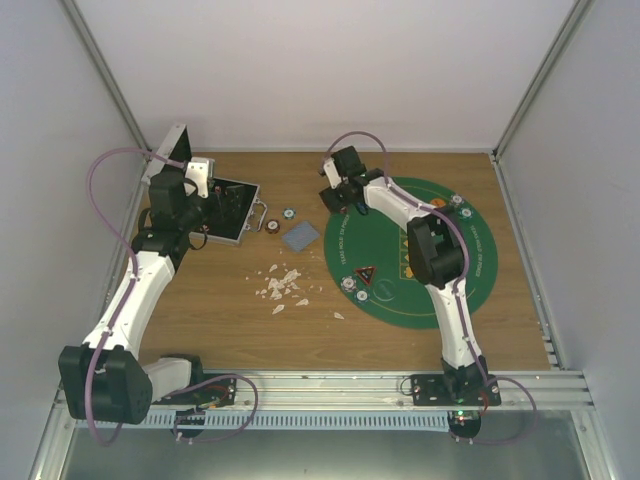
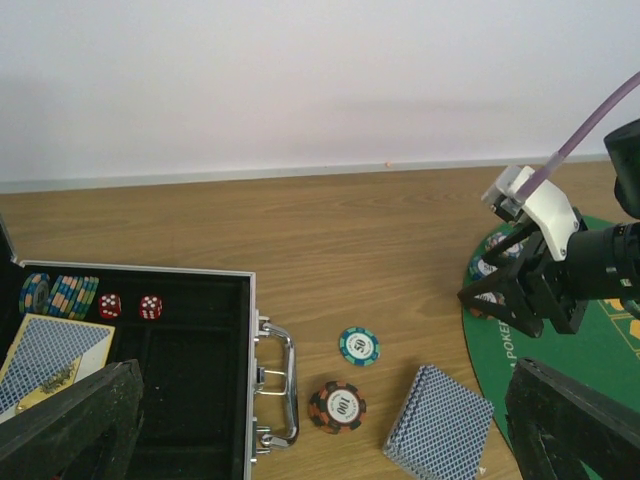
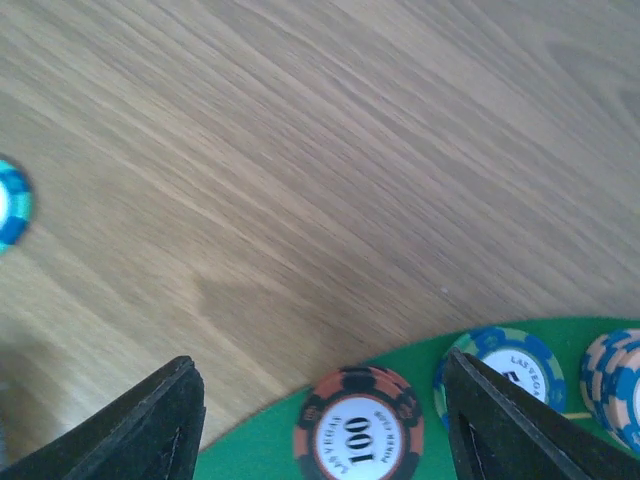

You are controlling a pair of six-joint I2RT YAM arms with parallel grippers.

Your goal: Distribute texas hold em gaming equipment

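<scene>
Right jaws gape above a round stripe-edged chip (image 3: 358, 428) on green felt (image 3: 262, 455).

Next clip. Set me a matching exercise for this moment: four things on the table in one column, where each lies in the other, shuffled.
Things:
1. red dice
2. triangular token
3. loose card deck
4. white scraps

Places:
a. on the green mat
b. inside the open case
c. bare wood, just right of the red-black 100 chip
d. scattered on bare wood, left of the mat

Pairs: 1-b, 2-a, 3-c, 4-d.
</scene>
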